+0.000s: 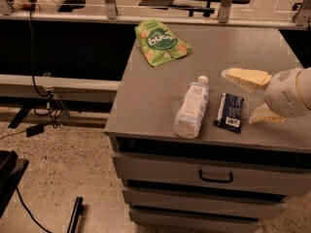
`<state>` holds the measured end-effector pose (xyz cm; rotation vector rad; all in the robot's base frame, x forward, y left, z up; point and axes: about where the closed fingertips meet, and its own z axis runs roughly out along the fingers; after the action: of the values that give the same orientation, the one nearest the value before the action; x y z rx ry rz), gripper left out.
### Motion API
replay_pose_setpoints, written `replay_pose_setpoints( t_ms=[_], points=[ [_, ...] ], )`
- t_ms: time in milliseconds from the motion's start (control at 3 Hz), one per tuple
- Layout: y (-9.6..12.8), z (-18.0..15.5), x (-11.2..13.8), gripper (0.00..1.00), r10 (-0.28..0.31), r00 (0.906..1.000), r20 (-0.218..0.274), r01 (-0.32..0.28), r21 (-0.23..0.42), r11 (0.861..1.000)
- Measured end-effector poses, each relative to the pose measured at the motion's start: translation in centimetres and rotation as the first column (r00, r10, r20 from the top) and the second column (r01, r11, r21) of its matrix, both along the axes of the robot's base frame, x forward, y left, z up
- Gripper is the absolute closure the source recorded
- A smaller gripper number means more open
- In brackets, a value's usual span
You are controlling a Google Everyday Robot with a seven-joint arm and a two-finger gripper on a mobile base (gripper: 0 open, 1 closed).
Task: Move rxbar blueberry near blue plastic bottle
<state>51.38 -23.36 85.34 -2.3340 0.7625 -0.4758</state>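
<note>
1. The arm enters from the right edge of the view; only its rounded white wrist housing [290, 92] shows, over the right side of the grey cabinet top [146, 101].
2. The gripper [238, 97] points left, towards the middle of the cabinet top. Its two cream fingers [247, 76] are spread wide and have hold of nothing.
3. One finger reaches out just beyond the far end of the rxbar blueberry [229, 112]. The other lies just to the bar's right, near the front edge of the top. Neither finger appears to touch the bar.
4. The rxbar blueberry lies flat on the cabinet top, its white label patch at the near end, just beside the blue plastic bottle [191, 109] and on that bottle's right.
5. The blue plastic bottle lies on its side, with its white cap pointing away from the front edge and its base near that edge.
6. A green snack pouch [160, 41] lies flat at the far left corner, well apart from the bottle and the bar.
7. Below the top, the front of the cabinet has drawers; the uppermost has a dark handle [215, 177].
</note>
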Motion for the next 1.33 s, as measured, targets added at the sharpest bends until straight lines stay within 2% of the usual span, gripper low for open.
replay_pose_setpoints(
  t_ms=[333,667,1000,1333],
  points=[
    [0.0,0.0,0.0,0.0,0.0,1.0,0.0,0.0,0.0,1.0],
    [0.0,0.1,0.0,0.16,0.0,1.0,0.0,0.0,0.0,1.0],
    [0.0,0.4,0.0,0.39,0.0,1.0,0.0,0.0,0.0,1.0],
    [-3.4,5.8,1.2,0.64,-0.056,0.9931,0.103,0.061,-0.055,0.997]
  ],
)
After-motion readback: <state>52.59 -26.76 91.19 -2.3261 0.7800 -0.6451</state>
